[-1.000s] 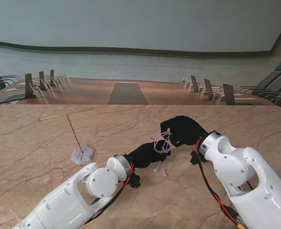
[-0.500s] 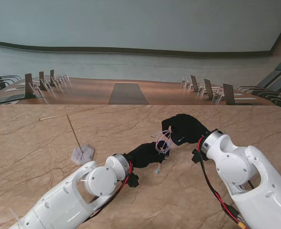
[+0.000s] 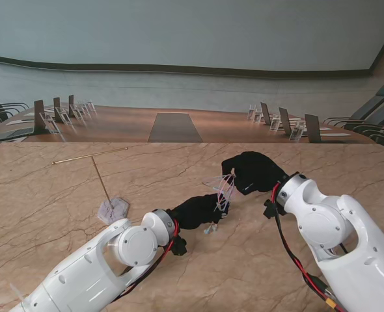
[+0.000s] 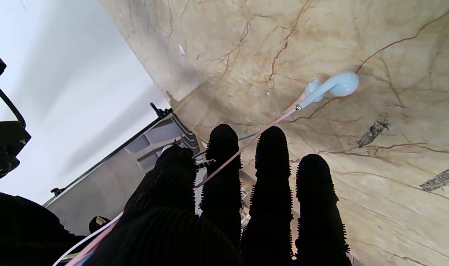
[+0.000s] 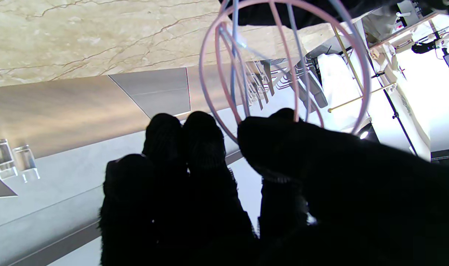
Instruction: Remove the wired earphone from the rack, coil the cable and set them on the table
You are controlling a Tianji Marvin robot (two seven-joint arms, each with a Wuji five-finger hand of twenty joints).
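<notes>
coiling underway, earbuds nearly down on the marble

stand view: coiling goes on mid-table. since a second ago the right hand [image 3: 252, 172] has slid a little farther from me and the left hand [image 3: 198, 211] has crept away from it, so the gap between them is wider. cable coil [image 3: 223, 189] hangs between the two, loops standing roughly upright, plane edge-on to the robot. earbuds [image 3: 209, 229] dangled right of the left hand earlier; now they sit closer under it, near the table [image 3: 62, 195]. rack [image 3: 104, 185] stands bare, well apart on the left. judgement: off-rack step done, winding nearly finished, set-down left.

left wrist view: left hand [image 4: 224, 207] fingers spread side by side, pink cable strand [image 4: 246, 144] pinched between thumb and index. strand runs taut and straight along the fingers out to one earbud [image 4: 333, 87], its stem in line with the strand, bud end away from the hand, touching or just off the table, cannot tell.

right wrist view: right hand [image 5: 246, 184] thumb and fingers closed on the coil [image 5: 283, 62]; several round loops fan out from that pinch, toward the table.
</notes>
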